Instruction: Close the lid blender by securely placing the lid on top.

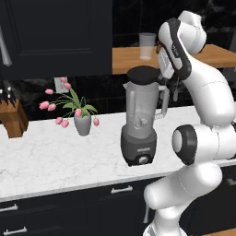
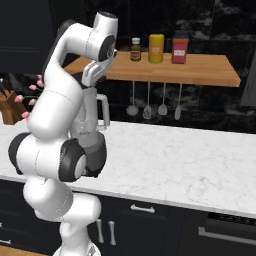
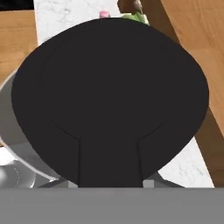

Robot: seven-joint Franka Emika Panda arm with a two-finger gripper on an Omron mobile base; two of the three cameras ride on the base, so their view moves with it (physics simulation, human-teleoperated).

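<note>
Marble counter (image 1: 55,152) carries your blender (image 1: 140,120); the lid (image 1: 144,73), clenched by its tab in your gripper (image 1: 162,77), sits right over the jar's mouth.

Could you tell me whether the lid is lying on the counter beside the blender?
No, the lid sits up at the mouth of the blender, well above the counter.

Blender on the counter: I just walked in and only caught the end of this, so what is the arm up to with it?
The white robot arm is putting the flat round black lid on the tall translucent grey blender jar, which stands on the white marble counter. Its tool is shut on the lid's tab. The lid sits at the jar's mouth, tilted slightly; whether it is fully seated I cannot tell. A vase of pink tulips stands to the left.
</note>
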